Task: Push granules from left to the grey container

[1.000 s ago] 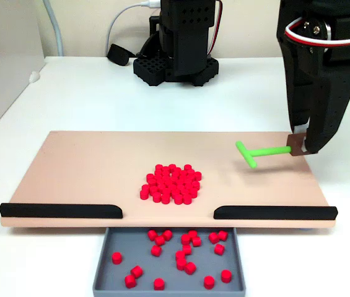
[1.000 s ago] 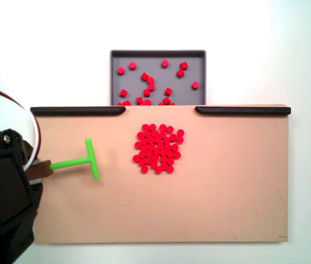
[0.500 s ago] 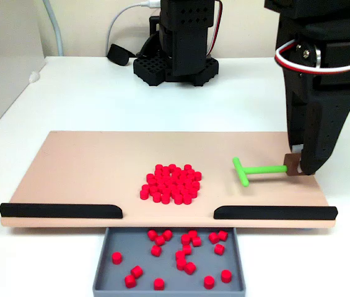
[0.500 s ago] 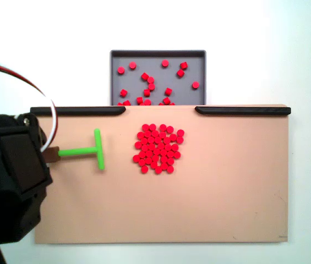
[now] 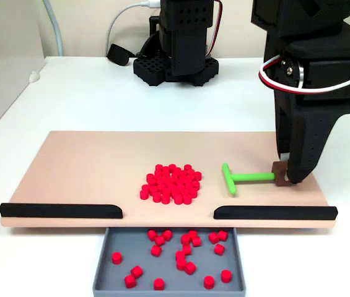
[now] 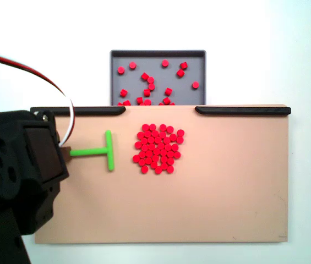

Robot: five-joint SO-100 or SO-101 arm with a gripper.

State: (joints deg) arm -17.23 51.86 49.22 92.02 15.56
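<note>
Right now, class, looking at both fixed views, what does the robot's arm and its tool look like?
The arm is matt black, blocky printed plastic with angular panels. A red, white and black cable loops across it, also seen in the other fixed view. The tool tapers to narrow black fingers. A second black unit with a perforated base stands behind.

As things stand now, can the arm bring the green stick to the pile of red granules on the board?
Probably yes. The tool holds the green stick by its end, crossbar facing the granules. Between them lies only bare tan board; nothing stands in the way.
</note>
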